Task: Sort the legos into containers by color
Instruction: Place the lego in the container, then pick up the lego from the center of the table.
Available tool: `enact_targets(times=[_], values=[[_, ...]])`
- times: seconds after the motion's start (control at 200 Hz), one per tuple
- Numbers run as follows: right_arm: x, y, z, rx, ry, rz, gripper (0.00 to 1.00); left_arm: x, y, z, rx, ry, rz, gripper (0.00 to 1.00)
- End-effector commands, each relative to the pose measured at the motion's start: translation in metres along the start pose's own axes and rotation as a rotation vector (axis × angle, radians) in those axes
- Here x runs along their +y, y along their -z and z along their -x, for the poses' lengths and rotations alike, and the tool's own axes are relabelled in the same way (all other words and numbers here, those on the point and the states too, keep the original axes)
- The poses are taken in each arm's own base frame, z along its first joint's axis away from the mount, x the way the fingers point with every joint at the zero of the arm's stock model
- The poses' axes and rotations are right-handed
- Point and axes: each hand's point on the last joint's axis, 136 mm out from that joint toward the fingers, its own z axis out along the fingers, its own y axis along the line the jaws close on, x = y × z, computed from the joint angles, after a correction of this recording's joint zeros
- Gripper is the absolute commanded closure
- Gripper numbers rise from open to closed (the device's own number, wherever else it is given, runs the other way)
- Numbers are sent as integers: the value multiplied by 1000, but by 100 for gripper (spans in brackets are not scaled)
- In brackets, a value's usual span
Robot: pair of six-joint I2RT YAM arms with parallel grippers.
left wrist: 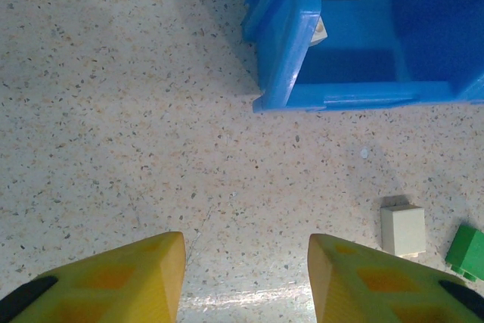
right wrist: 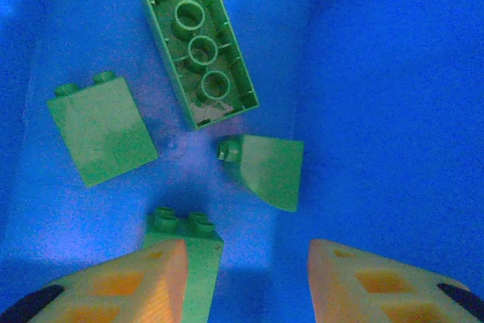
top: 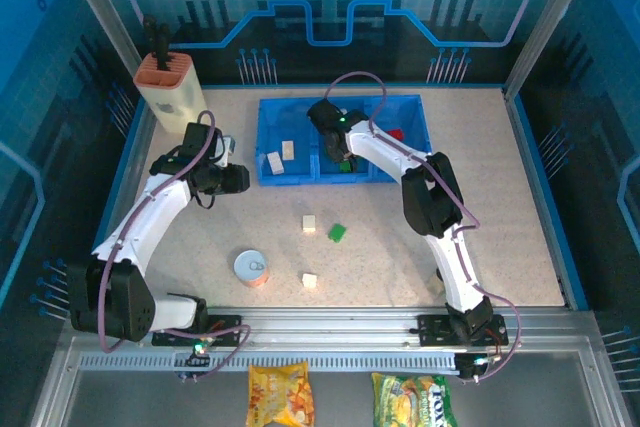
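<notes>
The blue three-part tray sits at the back middle of the table. My right gripper hangs open inside its middle compartment. In the right wrist view several green legos lie on the tray floor: a long one upside down, a sloped one, and one resting against my left fingertip with a wide gap to the other. Cream legos lie in the left compartment and a red one in the right. My left gripper stands open over bare table left of the tray. Loose on the table are a cream lego, a green one and another cream one.
A round silver can stands at the front left of the table. A cream holder with an orange top is at the back left corner. Two snack bags lie below the table's near rail.
</notes>
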Motion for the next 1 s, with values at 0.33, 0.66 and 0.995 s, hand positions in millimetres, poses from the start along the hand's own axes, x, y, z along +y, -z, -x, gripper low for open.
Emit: enact_targets(times=[0.33, 0.66, 0.995], values=[[-7, 66, -16, -16, -50, 116, 53, -1, 5, 1, -24, -12, -21, 53], [0, 93, -59, 35, -57, 243, 53, -14, 2, -6, 32, -4, -57, 53], [-33, 94, -91, 56, -96, 245, 53, -61, 14, -15, 128, -62, -61, 52]])
